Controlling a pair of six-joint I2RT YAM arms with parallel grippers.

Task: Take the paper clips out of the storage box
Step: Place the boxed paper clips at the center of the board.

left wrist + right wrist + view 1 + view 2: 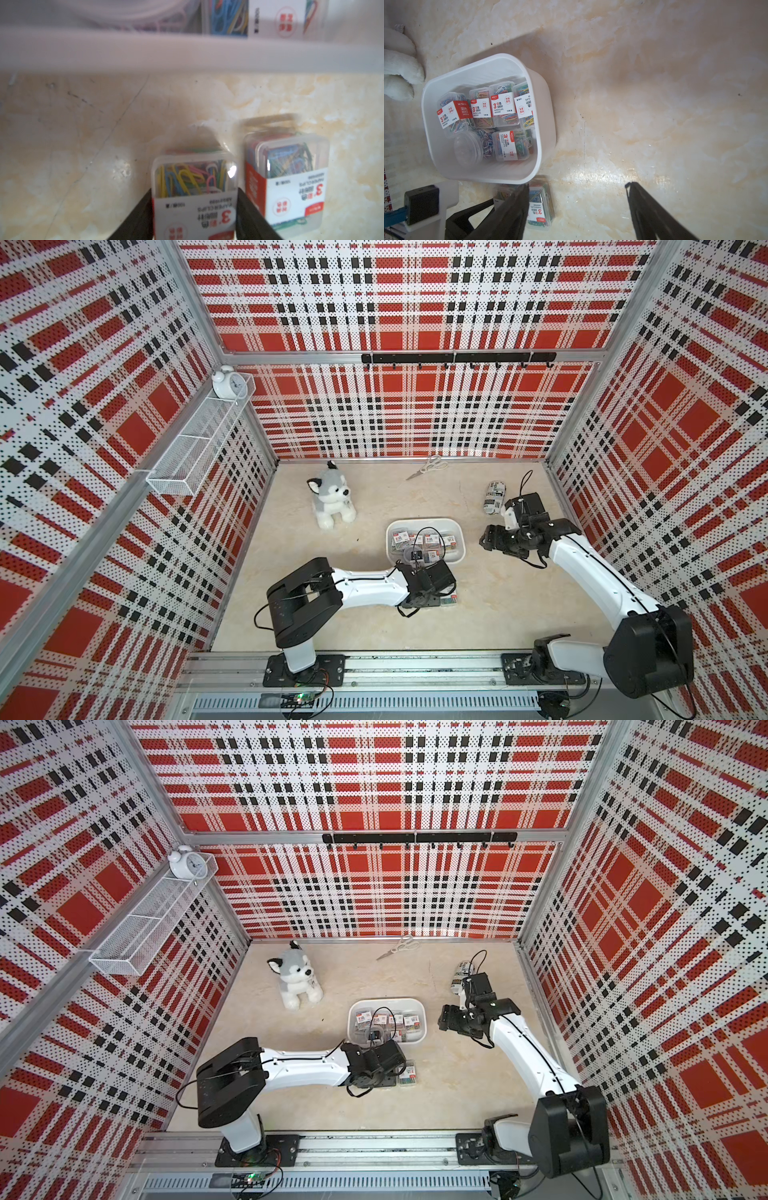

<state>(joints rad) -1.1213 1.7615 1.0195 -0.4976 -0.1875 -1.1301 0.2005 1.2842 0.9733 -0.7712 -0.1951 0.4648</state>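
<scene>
The left gripper point(194, 192) pinches a clip case point(193, 178) on the table point(83, 145), lower centre of its wrist view, just outside the storage box point(424, 522) holding more paper clips point(503, 104); the right gripper point(576, 185) gapes empty.

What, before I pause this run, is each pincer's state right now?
Left pincer: closed on a paper clip case, on the table outside the storage box.
Right pincer: open, holding nothing.
</scene>
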